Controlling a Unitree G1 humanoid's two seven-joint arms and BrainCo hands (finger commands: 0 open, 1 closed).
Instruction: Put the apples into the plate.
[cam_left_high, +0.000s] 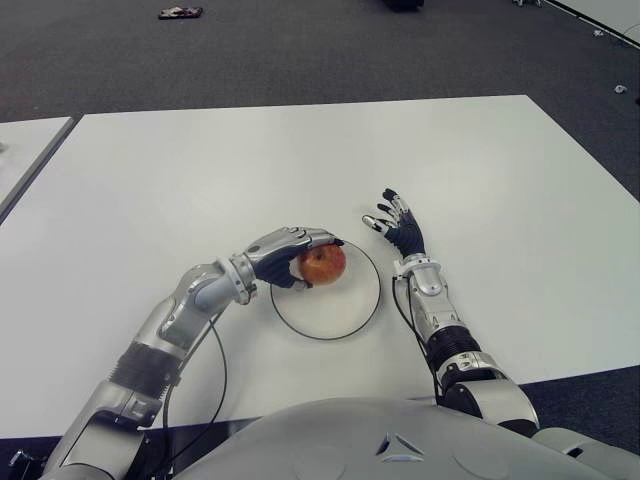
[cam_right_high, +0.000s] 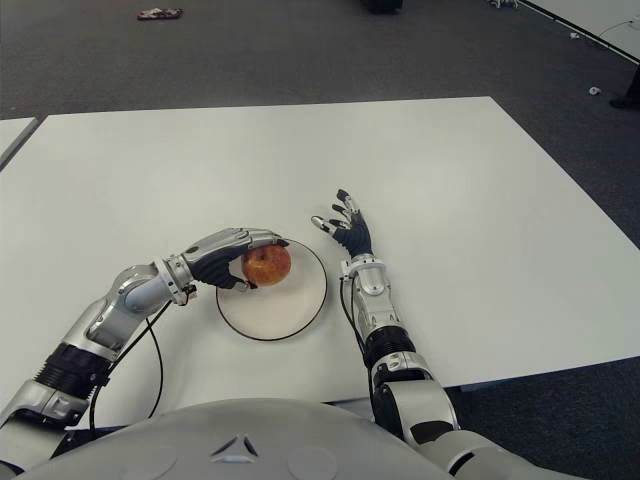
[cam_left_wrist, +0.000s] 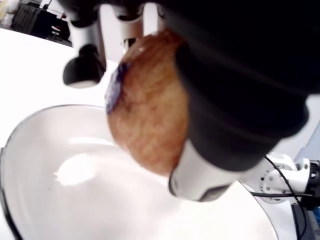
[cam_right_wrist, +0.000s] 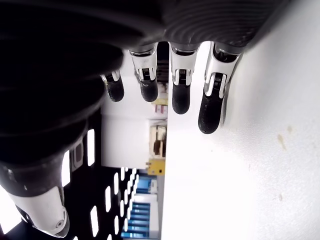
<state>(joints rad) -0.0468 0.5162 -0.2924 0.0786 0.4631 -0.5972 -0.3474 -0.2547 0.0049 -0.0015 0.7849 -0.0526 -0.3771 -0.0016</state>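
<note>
While my left hand grips apple over plate rim, right hand idles beside plate, fingers spread, table near edge.

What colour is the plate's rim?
Black rim on a white plate, clearest in the left eye view.

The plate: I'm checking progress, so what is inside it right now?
One apple shows over the plate, gripped by the left hand, whose fingers wrap it. The apple hides whether its underside touches the plate. The right hand lies open beside the plate.
</note>
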